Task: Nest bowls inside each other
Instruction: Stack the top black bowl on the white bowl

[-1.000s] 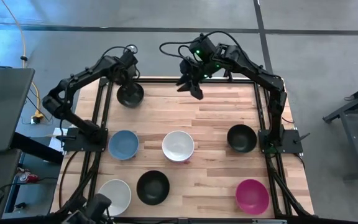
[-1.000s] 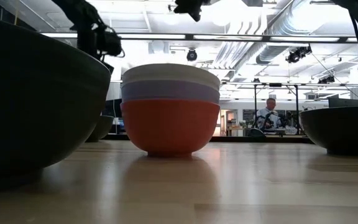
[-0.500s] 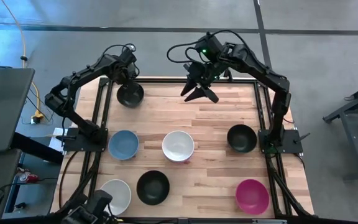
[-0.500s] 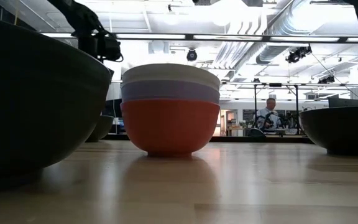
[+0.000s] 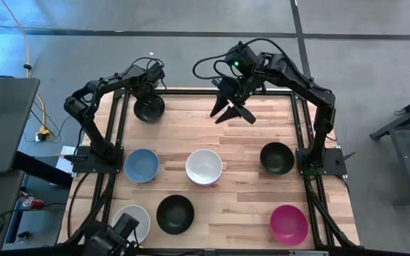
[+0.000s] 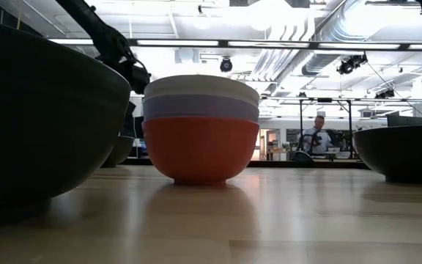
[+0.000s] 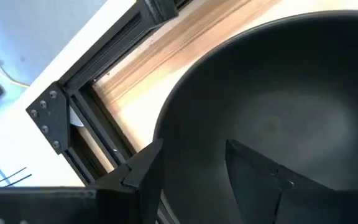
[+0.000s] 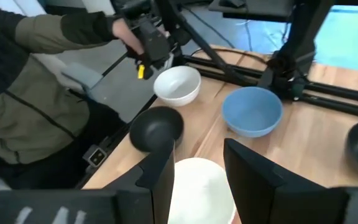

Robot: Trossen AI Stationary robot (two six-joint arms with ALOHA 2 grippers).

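The pale wooden worktop (image 5: 240, 142) carries round smooth bowls: black ones at the far left corner (image 5: 149, 109), right edge (image 5: 277, 157) and near centre (image 5: 175, 213), a blue one (image 5: 142, 165), a white one (image 5: 204, 166) topping a lavender and red stack, another white one (image 5: 132, 222) and a magenta one (image 5: 289, 222). The left gripper (image 5: 153, 80) straddles the far-left black bowl's rim, fingers spread. The right gripper (image 5: 233, 114) hangs empty above the far centre, fingers apart.

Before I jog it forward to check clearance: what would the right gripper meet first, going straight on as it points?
Probably the white bowl stacked mid-table, which lies between the right gripper's open fingers in its wrist view; depth is unclear.
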